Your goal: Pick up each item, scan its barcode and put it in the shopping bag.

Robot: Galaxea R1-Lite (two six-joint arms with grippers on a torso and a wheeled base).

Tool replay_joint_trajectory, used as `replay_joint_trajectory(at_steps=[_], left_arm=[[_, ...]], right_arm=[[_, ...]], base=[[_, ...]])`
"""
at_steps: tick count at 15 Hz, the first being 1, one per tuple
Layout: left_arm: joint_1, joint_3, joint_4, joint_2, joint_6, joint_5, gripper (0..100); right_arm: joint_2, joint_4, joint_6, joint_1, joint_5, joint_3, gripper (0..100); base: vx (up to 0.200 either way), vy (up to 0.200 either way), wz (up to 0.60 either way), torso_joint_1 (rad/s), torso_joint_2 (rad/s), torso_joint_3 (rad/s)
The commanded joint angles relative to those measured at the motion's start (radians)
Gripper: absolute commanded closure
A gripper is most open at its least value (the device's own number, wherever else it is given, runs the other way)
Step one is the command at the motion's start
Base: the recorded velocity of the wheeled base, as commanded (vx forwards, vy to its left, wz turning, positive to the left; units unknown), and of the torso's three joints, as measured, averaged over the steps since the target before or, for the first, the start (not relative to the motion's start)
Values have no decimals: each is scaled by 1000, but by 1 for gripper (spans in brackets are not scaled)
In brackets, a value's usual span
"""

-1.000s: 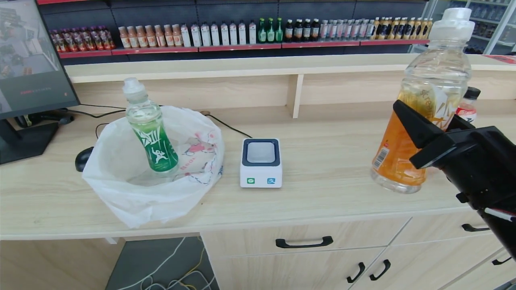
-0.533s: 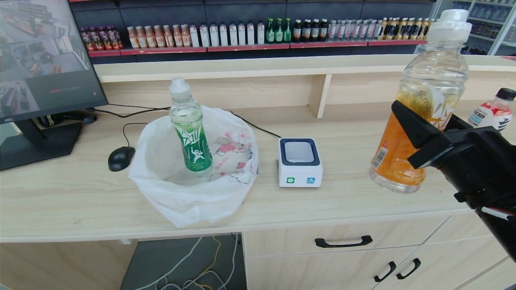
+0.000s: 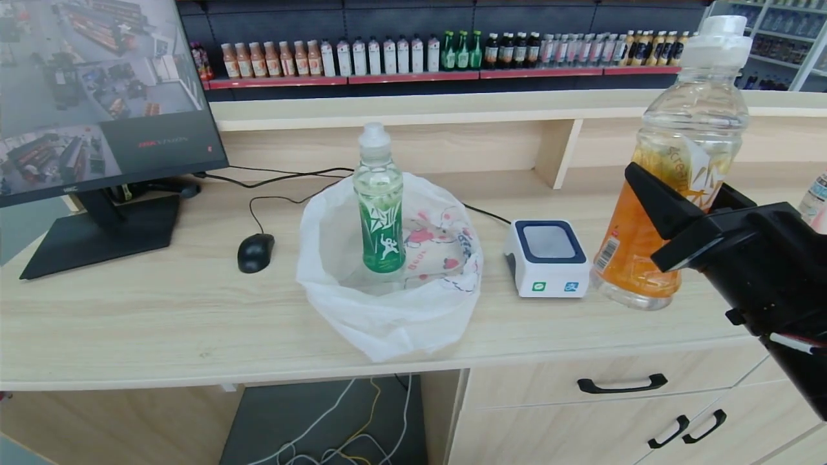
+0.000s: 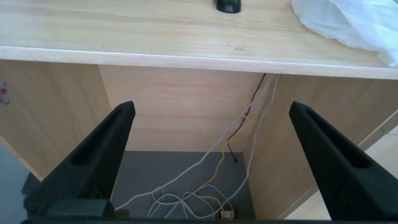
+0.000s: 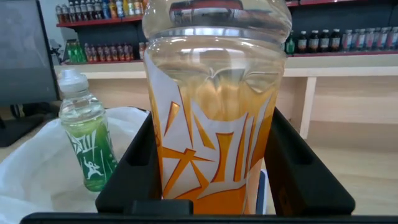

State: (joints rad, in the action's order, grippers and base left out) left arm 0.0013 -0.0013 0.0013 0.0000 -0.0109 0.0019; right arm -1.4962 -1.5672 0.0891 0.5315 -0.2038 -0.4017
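- Shop checkout counter (image 3: 161,323) of pale wood-grain laminate, smooth and matte, with a raised ledge of the same board behind it and a dark wall shelf (image 3: 452,71) lined with small bottles.
- Toward the counter's left end: flat black monitor (image 3: 97,97) on a square black foot, and near it a rounded black mouse (image 3: 256,252) on a thin cord.
- Mid-counter: shopping bag (image 3: 387,316) of thin, crinkled white plastic with red print, its mouth rolled open into a soft bowl.
- Standing upright inside the bag: green-label bottle (image 3: 380,206), slim and waisted, of clear plastic with pale liquid and a white cap.
- Just beside the bag, on its right: barcode scanner (image 3: 548,258), a small white box with rounded corners and a glossy, dark-framed window facing up.
- Close to the scanner's right side: orange drink bottle (image 3: 678,174), large, clear and ribbed, leaning slightly, with a white cap, an orange-and-white wrap label and a barcode strip low on the side toward the scanner.
- Right gripper (image 3: 685,194): matte black and angular, clenched around the orange drink bottle at its label band, with one flat finger on each side.
- Left gripper (image 4: 211,112): two matte black wedge-shaped fingers spread wide with nothing between them, low in front of the counter's edge, facing the open bay beneath with its loose white and yellow cables (image 4: 242,143).
- Under the counter on the right: wood-grain drawers (image 3: 621,413) with curved black handles.
- At the far right edge: another small bottle (image 3: 815,200), cut off by the frame.
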Motion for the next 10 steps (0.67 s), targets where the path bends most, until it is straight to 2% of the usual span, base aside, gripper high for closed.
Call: replay_joint_trajectory(at_steps=[1,6,10], left_arm=[[0,0,0,0,2,1,0],[0,1,0,0,0,1,0],[0,1,0,0,0,1,0]], right_arm=[[-1,-4,3,-1,0,0,100],[2,-4,21,1,26,3,100],[27,-4,81,-1,96,66,100]], base=[[0,0,0,0,0,0],[0,0,0,0,0,0],[0,0,0,0,0,0]])
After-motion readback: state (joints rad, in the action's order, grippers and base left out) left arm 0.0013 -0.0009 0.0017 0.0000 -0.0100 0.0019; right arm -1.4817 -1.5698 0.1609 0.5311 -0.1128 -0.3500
